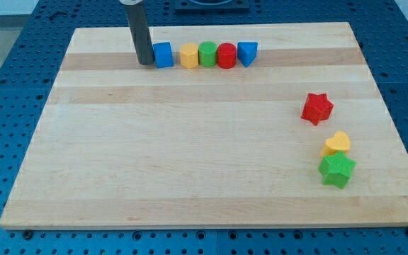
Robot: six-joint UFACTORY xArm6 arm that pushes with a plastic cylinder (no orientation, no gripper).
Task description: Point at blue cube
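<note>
Tabletop (190, 156): wood, level. Blue cube (163, 54) sits at view's top, left end of block row. Rod tip (146, 62) just beside cube's left face, approx. touching. No claw fitted; state n/a. Cube likely light, rigid, slides easily; contact flat face.

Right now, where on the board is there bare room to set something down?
Everything below the top row and left of the red star, yellow heart and green star is bare. Crowded: the top row, my tip beside the blue cube.
</note>
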